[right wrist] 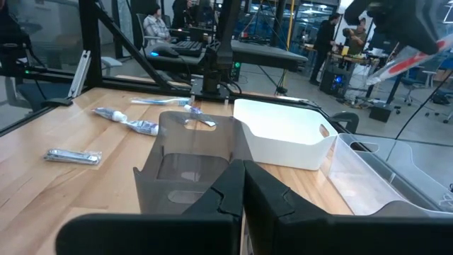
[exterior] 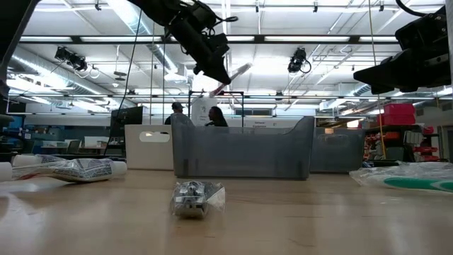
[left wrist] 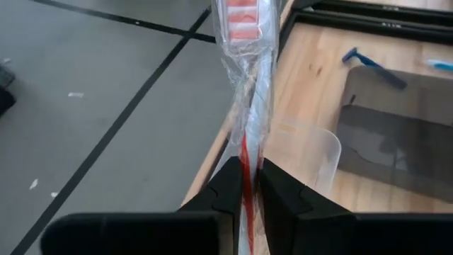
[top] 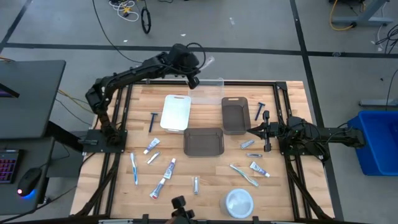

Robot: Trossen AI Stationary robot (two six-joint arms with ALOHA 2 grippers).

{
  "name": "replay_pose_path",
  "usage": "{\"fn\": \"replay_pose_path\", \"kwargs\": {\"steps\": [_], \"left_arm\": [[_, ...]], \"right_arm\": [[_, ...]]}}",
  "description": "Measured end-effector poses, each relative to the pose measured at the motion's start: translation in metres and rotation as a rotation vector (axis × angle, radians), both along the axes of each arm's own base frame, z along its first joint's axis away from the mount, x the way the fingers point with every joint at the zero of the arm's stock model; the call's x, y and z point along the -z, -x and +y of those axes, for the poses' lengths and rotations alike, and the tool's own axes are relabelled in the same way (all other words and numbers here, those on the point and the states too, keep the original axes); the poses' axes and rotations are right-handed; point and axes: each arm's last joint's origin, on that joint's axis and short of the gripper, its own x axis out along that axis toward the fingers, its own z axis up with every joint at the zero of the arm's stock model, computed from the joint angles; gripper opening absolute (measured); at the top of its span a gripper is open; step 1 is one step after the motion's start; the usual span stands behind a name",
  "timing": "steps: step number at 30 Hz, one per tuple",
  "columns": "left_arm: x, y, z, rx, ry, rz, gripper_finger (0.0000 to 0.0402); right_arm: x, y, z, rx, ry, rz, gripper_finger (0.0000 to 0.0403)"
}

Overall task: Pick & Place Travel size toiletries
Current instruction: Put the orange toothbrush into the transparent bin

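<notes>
My left gripper [left wrist: 246,173] is raised over the table's far edge [top: 194,79], above the clear bin [top: 206,90], and is shut on a red-and-white toothbrush in a clear wrapper [left wrist: 248,85]. In the low view the toothbrush [exterior: 237,72] sticks out slanting upward from the fingers. My right gripper [right wrist: 244,177] is shut and holds nothing; it hovers at the table's right side [top: 251,130], beside the small dark grey bin [top: 234,114]. Toothpaste tubes [top: 169,168], toothbrushes [top: 134,168], razors [top: 153,119] and a silvery tube [exterior: 197,197] lie flat on the wood. My left gripper pinches the wrapped toothbrush's handle [left wrist: 245,152] between its two fingers [left wrist: 228,185], which lie along it. The brush is lifted clear of everything. Its bristle end [left wrist: 241,18] points away from the gripper, out past the table's far edge.
A white bin [top: 176,112] and a larger dark grey bin [top: 204,141] stand mid-table. A round white dish [top: 239,203] sits by the near edge. The black table frame [top: 249,83] runs along the far edge. People stand in the room behind.
</notes>
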Motion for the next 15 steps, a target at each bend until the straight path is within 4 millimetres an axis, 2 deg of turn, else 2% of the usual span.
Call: {"fn": "replay_pose_path", "kwargs": {"steps": [10,15], "left_arm": [[0.003,-0.009,0.006,0.028,-0.048,-0.038,0.0040],[0.015,-0.018,0.012,0.038,-0.027,-0.007,0.0034]], "right_arm": [[0.000,0.000,0.000,0.001,0.000,0.000,0.0014],[0.000,0.000,0.000,-0.001,0.000,0.000,0.0014]]}}
